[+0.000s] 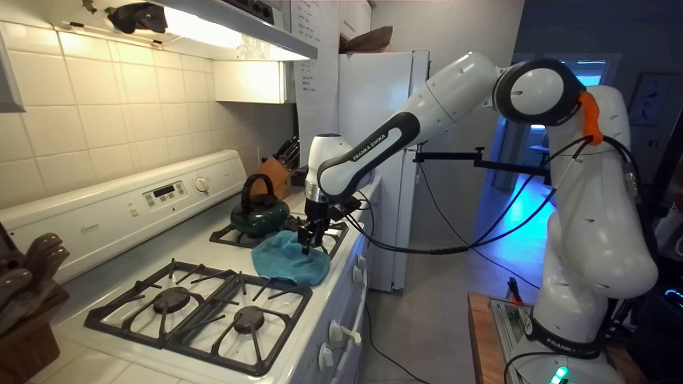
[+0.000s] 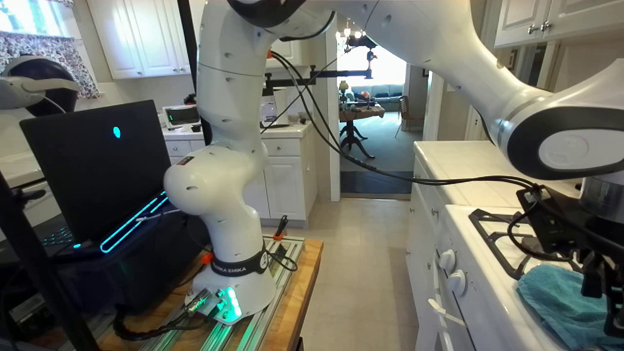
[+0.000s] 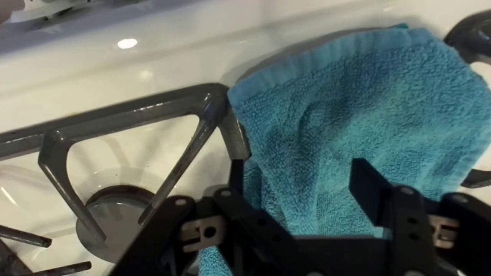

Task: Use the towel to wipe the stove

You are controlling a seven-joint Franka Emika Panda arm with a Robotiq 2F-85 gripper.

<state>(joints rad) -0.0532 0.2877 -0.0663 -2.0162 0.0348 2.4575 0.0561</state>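
Note:
The blue towel [image 1: 288, 261] lies crumpled on the white stove [image 1: 216, 256], between the burner grates and near the front edge. It also shows in an exterior view [image 2: 555, 295] and fills the right of the wrist view [image 3: 368, 115]. My gripper [image 1: 310, 242] is directly over the towel, pointing down. In the wrist view the gripper's fingers [image 3: 297, 172] are wide apart, with towel visible between and below them and nothing held. Whether the fingertips touch the cloth I cannot tell. A dark grate [image 3: 215, 103] meets the towel's left edge in the wrist view.
A green kettle [image 1: 260, 217] stands on the back grate behind the gripper. A knife block [image 1: 275, 176] is beyond it, and another knife block [image 1: 32, 320] is at the near left. The range hood [image 1: 267, 32] hangs above. Knobs [image 1: 335, 332] line the stove's front.

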